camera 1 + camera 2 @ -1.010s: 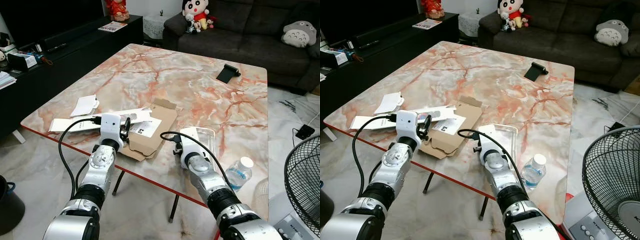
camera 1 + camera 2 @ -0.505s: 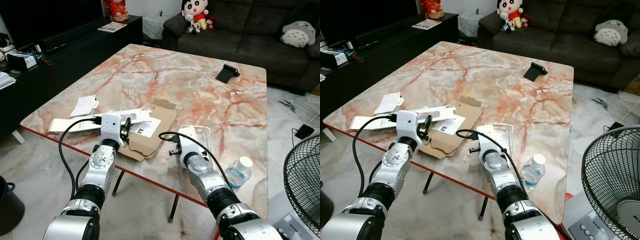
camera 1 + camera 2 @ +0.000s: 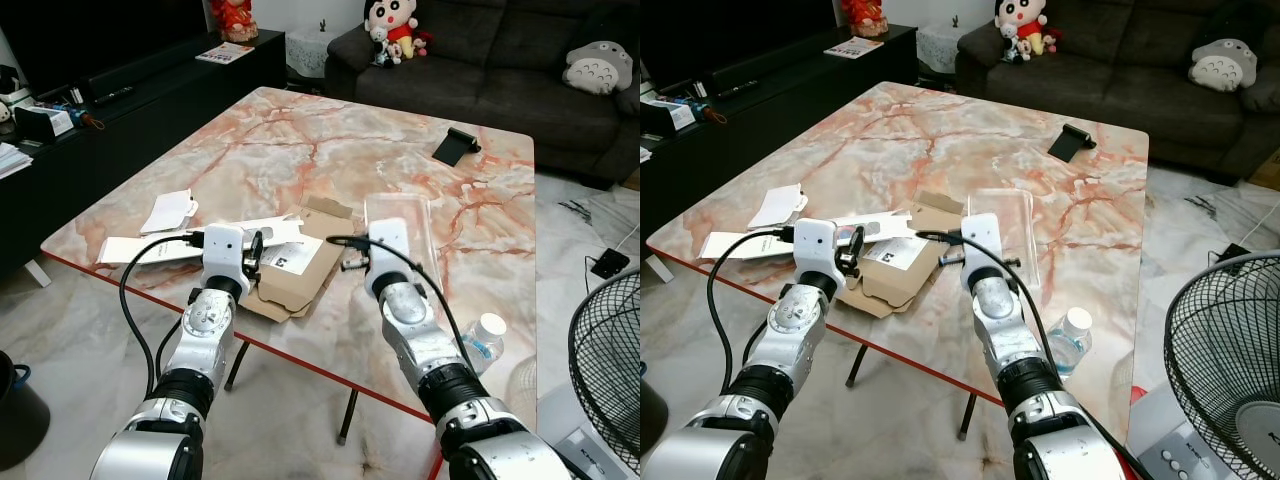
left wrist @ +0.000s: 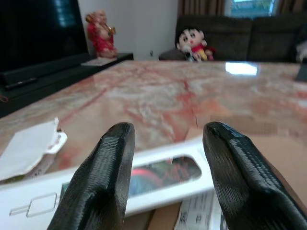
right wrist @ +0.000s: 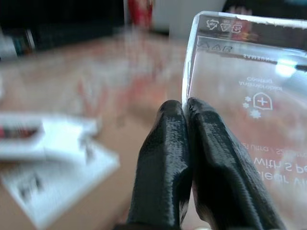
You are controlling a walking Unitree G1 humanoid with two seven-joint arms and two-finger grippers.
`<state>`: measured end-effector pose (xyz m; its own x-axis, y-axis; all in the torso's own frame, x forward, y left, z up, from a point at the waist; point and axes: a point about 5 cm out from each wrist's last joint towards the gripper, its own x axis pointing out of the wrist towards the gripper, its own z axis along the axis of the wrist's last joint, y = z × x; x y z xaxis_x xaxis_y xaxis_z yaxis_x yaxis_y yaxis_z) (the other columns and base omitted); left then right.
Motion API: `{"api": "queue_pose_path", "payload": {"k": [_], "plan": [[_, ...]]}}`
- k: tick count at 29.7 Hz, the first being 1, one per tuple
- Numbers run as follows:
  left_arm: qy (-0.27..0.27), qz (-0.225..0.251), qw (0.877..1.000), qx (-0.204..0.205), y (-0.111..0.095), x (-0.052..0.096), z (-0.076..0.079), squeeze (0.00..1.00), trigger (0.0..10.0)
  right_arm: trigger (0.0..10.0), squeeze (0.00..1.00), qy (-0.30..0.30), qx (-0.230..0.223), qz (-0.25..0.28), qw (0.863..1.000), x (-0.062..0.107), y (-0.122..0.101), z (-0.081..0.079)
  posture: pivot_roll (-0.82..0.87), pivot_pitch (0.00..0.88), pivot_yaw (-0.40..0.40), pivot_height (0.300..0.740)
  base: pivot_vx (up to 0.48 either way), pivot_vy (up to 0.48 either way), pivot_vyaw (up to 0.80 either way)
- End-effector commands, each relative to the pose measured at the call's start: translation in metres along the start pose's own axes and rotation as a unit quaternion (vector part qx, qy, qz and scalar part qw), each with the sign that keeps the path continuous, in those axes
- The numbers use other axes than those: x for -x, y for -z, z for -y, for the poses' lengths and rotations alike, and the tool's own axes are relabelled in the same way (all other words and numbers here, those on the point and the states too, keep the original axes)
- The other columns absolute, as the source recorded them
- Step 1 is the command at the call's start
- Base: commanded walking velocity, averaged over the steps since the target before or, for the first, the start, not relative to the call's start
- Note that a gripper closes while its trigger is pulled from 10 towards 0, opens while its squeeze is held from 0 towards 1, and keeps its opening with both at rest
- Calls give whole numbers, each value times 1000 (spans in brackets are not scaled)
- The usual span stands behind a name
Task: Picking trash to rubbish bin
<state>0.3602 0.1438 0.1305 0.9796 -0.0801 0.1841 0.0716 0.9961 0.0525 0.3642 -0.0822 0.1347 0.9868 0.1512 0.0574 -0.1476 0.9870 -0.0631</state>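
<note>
Right hand [image 5: 184,158] pinched shut on clear plastic packaging [image 3: 405,225] lifted above marble tabletop [image 3: 300,150], left hand [image 4: 168,158] spread open over cardboard litter [image 3: 300,270]; next, likely carrying to bin.

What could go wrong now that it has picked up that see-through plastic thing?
The right pincer pinches only the thin edge of the clear plastic tray, so the tray could slip out or swing as the arm moves. A water bottle stands near the table's edge beside that arm, and a sweep might knock it off. The left pincer hangs open just over the white packaging and cardboard, and could drag them.
</note>
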Motion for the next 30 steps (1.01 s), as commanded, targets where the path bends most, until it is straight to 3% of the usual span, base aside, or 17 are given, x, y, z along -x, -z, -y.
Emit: {"api": "queue_pose_path", "payload": {"k": [1, 9, 18, 30], "plan": [[-6, 27, 1000, 6, -12, -5, 2, 0, 10000, 10000, 0, -2, -21, 60, 998, -3, -21, -2, -10, 0, -7, 740, 0, 0, 0], [-24, 85, 996, -14, -32, -8, 4, 0, 10000, 10000, 0, -7, -64, 125, 990, 3, -33, -5, -14, 0, 6, 740, 0, 0, 0], [-32, 104, 994, -10, -37, -8, 3, 0, 10000, 10000, 0, -16, -77, 155, 985, 6, -38, -2, -14, 0, -4, 740, 0, 0, 0], [-33, 111, 993, -7, -40, -9, 4, 0, 10000, 10000, 0, -21, -84, 150, 985, 8, -33, -3, -13, 0, -10, 740, -89, 0, 0]]}}
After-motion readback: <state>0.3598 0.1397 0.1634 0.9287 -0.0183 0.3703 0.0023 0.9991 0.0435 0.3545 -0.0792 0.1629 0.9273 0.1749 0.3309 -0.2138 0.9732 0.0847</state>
